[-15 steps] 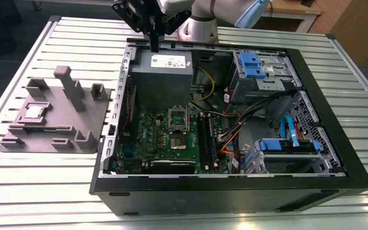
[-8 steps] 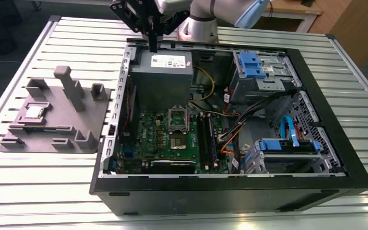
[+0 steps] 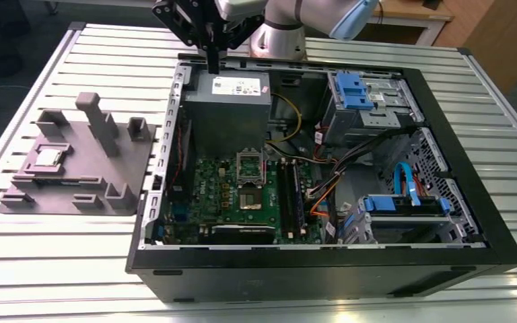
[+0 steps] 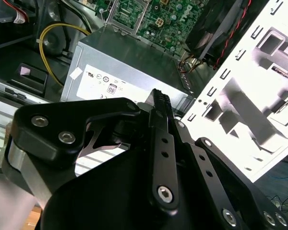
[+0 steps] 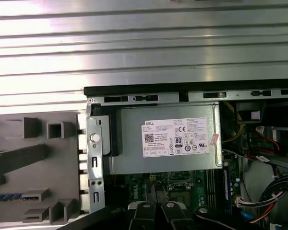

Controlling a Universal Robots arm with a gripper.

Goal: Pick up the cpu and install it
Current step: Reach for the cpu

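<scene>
gripper (image 3: pixel 213 68) hangs closed and empty over the far edge of the power supply (image 3: pixel 227 108) inside the open computer case (image 3: pixel 330 269); cpu (image 3: pixel 50 157) lies well apart on the grey fixture block (image 3: pixel 61 200), outside the case at the exterior view's left.

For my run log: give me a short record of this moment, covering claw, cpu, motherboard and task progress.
claw: over the grey power supply box, apart from the cpu
cpu: flat on the grey fixture at the exterior view's left, outside the computer case
motherboard: green, inside the case, next to the power supply box
progress: cpu not yet picked up
</scene>
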